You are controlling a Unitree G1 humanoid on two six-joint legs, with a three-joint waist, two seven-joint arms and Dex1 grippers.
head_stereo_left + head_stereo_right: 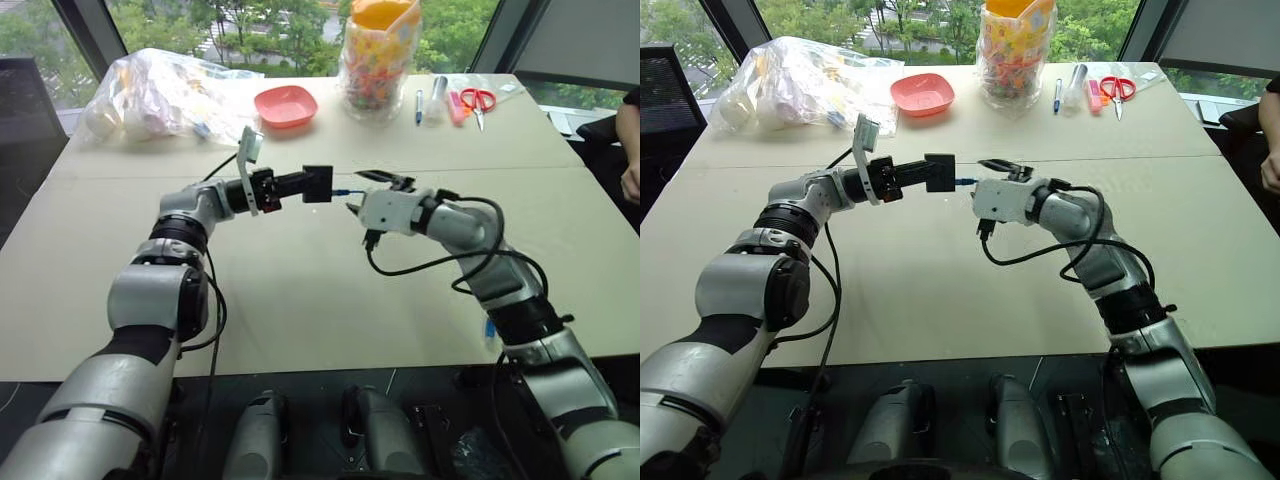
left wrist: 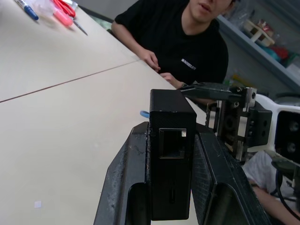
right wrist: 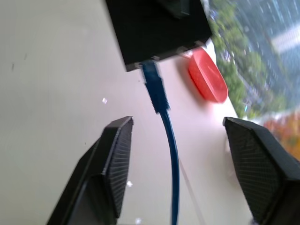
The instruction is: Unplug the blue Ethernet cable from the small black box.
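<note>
Clearly the risk is a miss: the right gripper (image 3: 176,173) stands wide with the cable (image 3: 168,140) loose between its fingers, so closing off-centre could pinch the cord, not the plug. A hard tug could also twist the box (image 2: 171,154) out of the left gripper (image 2: 171,187), which clamps it above the table (image 1: 300,300). The blue plug sits seated in the matte black box's side.

Left fingers (image 2: 206,187) clamped shut; right fingers (image 3: 108,164) spread wide, arms facing.
</note>
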